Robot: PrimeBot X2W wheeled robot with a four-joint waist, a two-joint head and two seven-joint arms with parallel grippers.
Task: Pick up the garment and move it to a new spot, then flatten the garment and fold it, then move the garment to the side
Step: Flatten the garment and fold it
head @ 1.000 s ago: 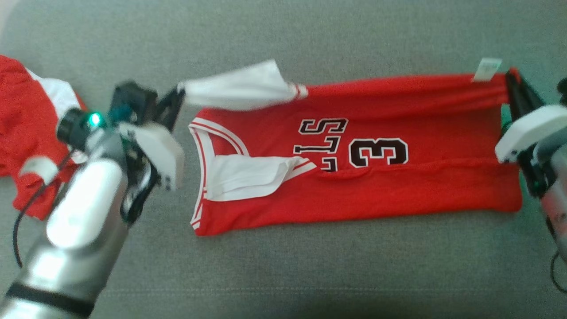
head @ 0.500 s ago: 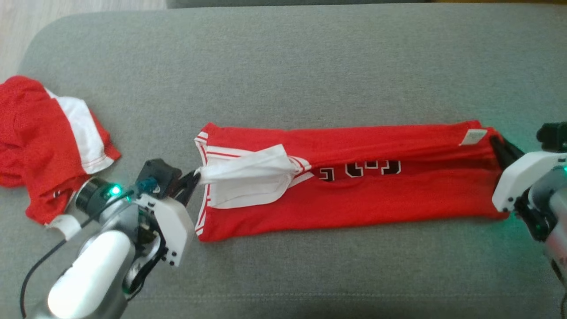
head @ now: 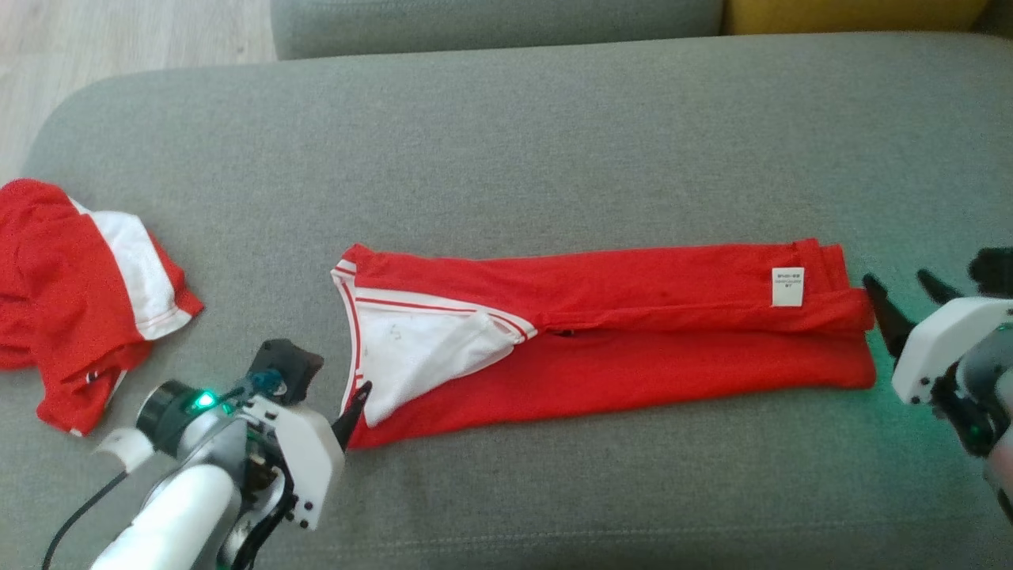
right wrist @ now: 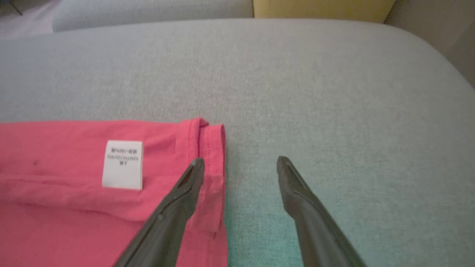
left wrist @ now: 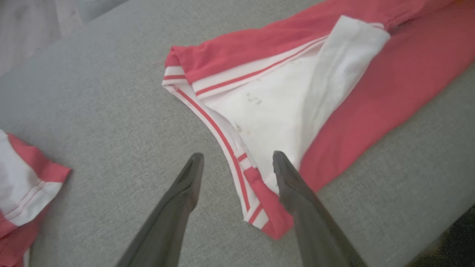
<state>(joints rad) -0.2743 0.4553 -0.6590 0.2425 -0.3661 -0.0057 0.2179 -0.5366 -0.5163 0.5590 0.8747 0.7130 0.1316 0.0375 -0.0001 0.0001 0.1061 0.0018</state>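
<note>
The garment (head: 633, 372), a red jersey with white trim, lies in a long folded strip across the grey sofa cushion (head: 506, 142). Its white lining (left wrist: 274, 107) shows at the left end and a white label (head: 787, 286) near the right end. My left gripper (head: 354, 400) is at the strip's front left corner. In the left wrist view it (left wrist: 237, 155) is open, its fingers standing either side of the striped trim without pinching it. My right gripper (head: 897, 279) is open just off the right hem. In the right wrist view it (right wrist: 240, 159) has one finger over the hem (right wrist: 213, 148) and the other over bare cushion.
A second red and white garment (head: 79, 293) lies crumpled at the cushion's left end, also seen in the left wrist view (left wrist: 22, 200). Another grey cushion (head: 491, 20) and a yellow one (head: 847, 14) lie behind. Pale floor (head: 119, 32) shows at the upper left.
Both grippers brought the garment's far edge over toward the front, covering the printed number, then opened and let it go. The camera has also shifted.
</note>
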